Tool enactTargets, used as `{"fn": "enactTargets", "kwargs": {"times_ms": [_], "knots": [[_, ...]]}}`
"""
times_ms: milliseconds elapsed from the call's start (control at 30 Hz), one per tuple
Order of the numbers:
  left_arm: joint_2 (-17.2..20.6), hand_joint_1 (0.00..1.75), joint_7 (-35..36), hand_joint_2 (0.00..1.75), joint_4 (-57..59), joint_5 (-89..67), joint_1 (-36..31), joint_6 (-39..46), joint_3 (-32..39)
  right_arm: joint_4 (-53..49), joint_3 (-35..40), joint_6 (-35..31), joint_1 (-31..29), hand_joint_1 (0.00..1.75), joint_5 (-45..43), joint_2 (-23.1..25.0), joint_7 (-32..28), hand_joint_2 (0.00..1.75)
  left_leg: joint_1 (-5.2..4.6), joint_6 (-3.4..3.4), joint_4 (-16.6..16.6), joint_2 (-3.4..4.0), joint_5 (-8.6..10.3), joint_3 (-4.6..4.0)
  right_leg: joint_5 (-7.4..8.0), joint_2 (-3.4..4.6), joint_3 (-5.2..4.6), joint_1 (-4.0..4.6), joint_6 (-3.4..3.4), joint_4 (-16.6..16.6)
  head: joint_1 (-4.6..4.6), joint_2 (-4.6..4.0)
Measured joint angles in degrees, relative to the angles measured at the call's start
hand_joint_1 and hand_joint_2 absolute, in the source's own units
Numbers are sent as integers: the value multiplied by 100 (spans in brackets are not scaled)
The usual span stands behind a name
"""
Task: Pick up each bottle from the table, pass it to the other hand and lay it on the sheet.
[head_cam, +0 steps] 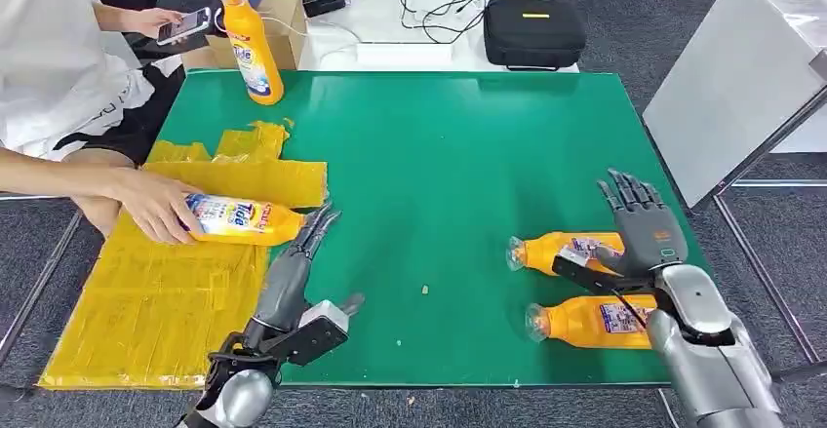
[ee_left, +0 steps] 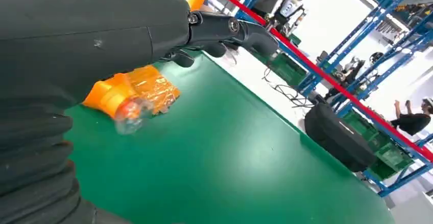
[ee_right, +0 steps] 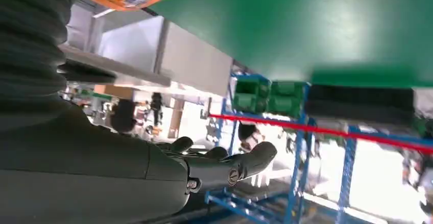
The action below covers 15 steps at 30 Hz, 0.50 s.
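An orange Tide bottle [head_cam: 242, 220] lies on the yellow sheet [head_cam: 156, 301] at the table's left, with a person's hand [head_cam: 154, 204] on its base. My left hand [head_cam: 310, 233] is open, fingers straight, tips just off that bottle's cap end [ee_left: 122, 104]. Two more orange bottles lie on their sides at the right: one [head_cam: 561, 250] farther, one [head_cam: 585, 321] nearer. My right hand [head_cam: 639, 218] is open with fingers spread, hovering over the farther one. A fourth bottle [head_cam: 251, 43] stands upright at the back left corner.
The green table [head_cam: 439, 175] has open room in the middle. A person sits at the left holding a phone [head_cam: 185, 25]. Behind the table are a white desk with a black case [head_cam: 534, 31], cables and a cardboard box [head_cam: 283, 19]. A white panel [head_cam: 741, 67] stands right.
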Motion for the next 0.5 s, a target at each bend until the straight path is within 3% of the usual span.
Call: {"fn": "enactTargets", "kwargs": {"times_ms": [300,500], "knots": [[37,0,-70,175,7,144,-111,-57,-61,822,114,183,-488,0,-100,-299,-173,175,-6,2,1,-1,0,-3,2,-2,-1,-7,3,0,-2,0],[55,0,-197,175,15,380,-197,-100,-94,1367,288,637,-863,0,-376,-454,-616,175,-6,2,1,-1,1,0,2,-2,-1,-7,4,-1,-2,0]]}}
